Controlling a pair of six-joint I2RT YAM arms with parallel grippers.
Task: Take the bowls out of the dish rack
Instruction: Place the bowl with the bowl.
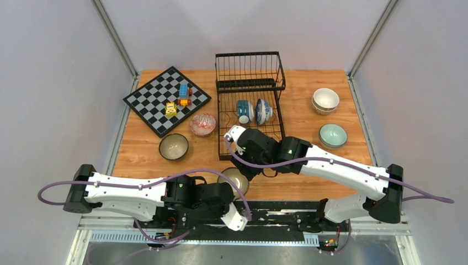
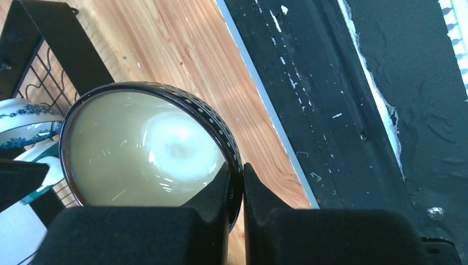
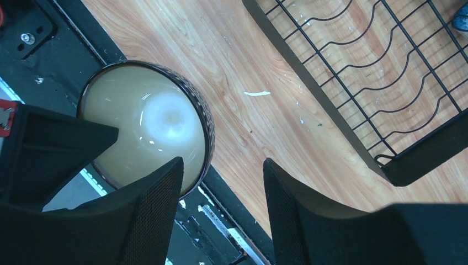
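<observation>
The left gripper point(image 2: 242, 175) is pinched tight on the thin rim of a round cream bowl with a dark dotted outside point(image 2: 149, 149), low in the middle of the top view, below the black wire dish rack point(image 1: 249, 83). The right gripper point(image 3: 221, 182) is spread wide just beside it. One bump, and the bowl could slip and fall.
</observation>
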